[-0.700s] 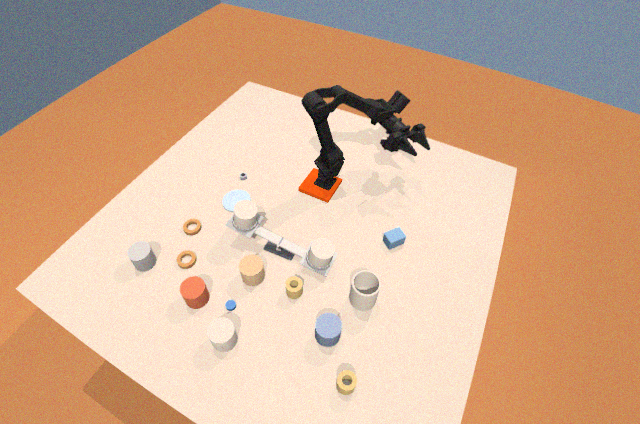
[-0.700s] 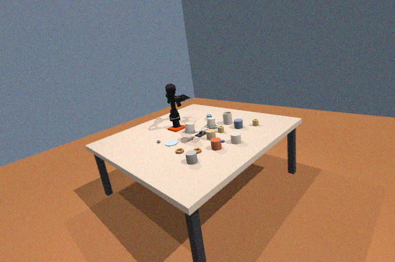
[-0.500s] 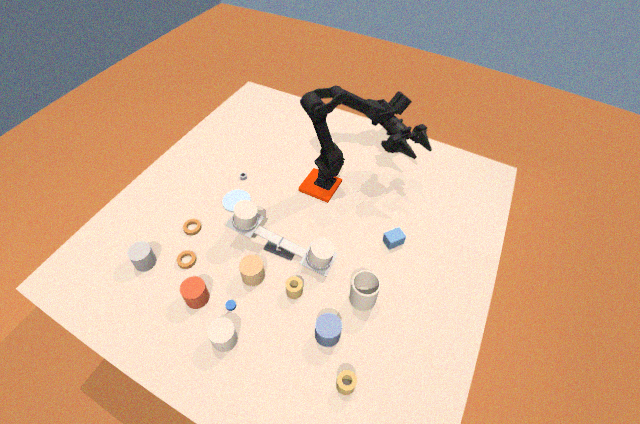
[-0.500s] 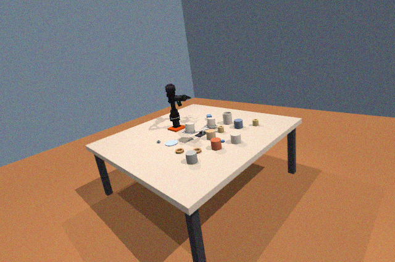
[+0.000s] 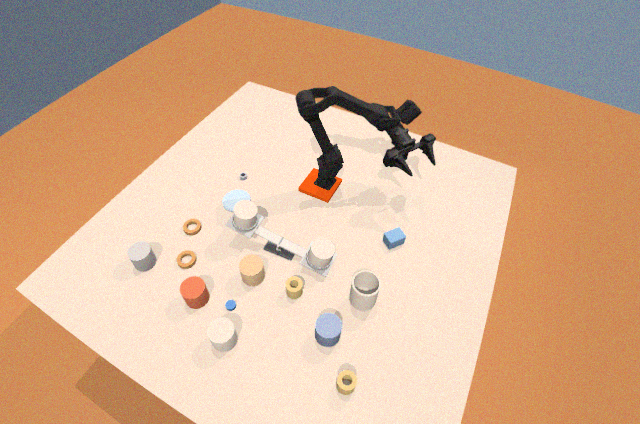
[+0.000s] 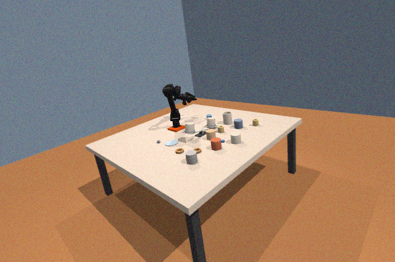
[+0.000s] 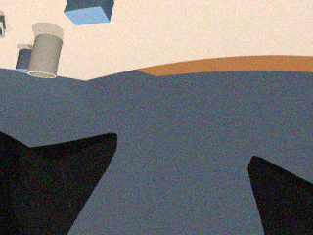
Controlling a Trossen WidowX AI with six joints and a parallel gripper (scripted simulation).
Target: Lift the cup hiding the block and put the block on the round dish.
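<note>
My gripper point(image 5: 422, 168) point(image 6: 195, 98) point(image 7: 187, 153) is open and empty, high above the table and far from the balance. The balance point(image 5: 266, 234) point(image 6: 200, 134) stands in front of my base. One whitish cup point(image 5: 245, 215) point(image 6: 189, 127) stands upright on the end beside the dish; that end looks raised, its shadow apart from it. The identical cup point(image 5: 321, 254) point(image 6: 210, 122) stands upright on the other end, which looks low, near the table. The pale blue round dish point(image 5: 232, 199) point(image 6: 171, 143) lies flat with nothing seen on it. The hidden block is not visible.
A blue block point(image 5: 394, 237) point(image 7: 88, 15), a tall grey cup point(image 5: 363, 291) point(image 7: 46, 56) and a blue cylinder point(image 5: 328, 329) lie beyond the low end. A tan cylinder point(image 5: 252, 270) and a yellow ring point(image 5: 294, 287) are close to the balance. A small grey piece point(image 5: 242, 176) lies near the dish.
</note>
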